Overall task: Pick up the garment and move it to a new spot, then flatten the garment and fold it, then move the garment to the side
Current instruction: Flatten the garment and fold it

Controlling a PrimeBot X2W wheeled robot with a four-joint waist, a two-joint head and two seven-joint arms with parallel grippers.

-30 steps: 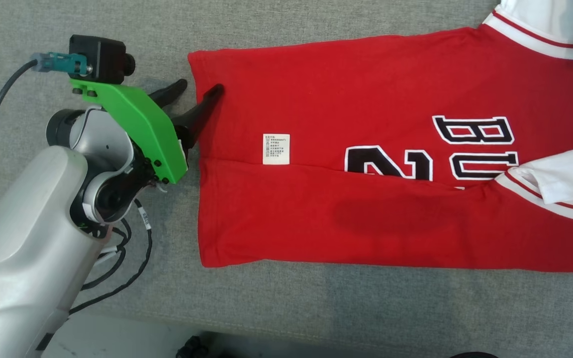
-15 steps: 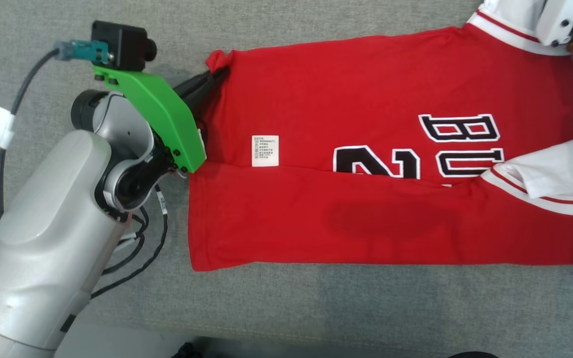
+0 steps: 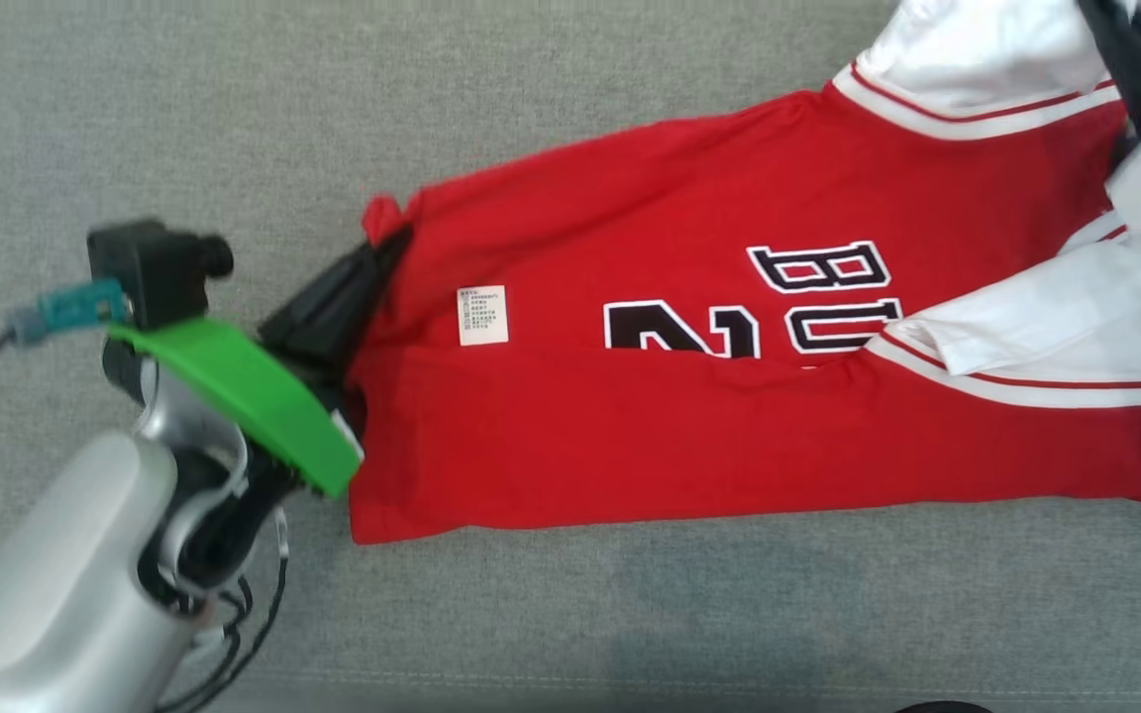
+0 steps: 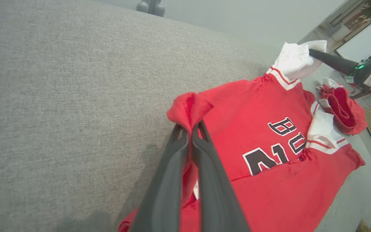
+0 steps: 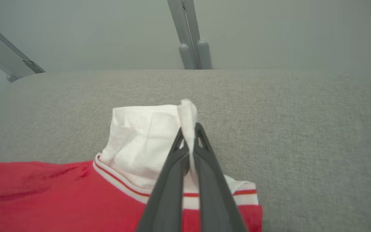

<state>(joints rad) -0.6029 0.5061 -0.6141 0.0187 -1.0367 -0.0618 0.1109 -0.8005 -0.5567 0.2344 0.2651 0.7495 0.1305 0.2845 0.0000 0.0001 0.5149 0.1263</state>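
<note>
Head view: large bright red jersey garment (image 3: pixel 630 426) looks half-folded. Left fingers (image 3: pixel 333 297) clench its hem corner, right fingers (image 5: pixel 172 180) its white sleeve. Next fold and side move aren't done yet.

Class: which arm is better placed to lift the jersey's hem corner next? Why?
Left: the left end effector is shut on the garment at its hem corner; the right end effector pinches its white end.

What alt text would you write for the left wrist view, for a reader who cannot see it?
The left tool is shut on a bunched red corner of the garment, a red jersey with black lettering spread on a grey fabric surface. At the far end the right tool pinches its white sleeve, and a smaller dark red piece lies nearby.
</note>
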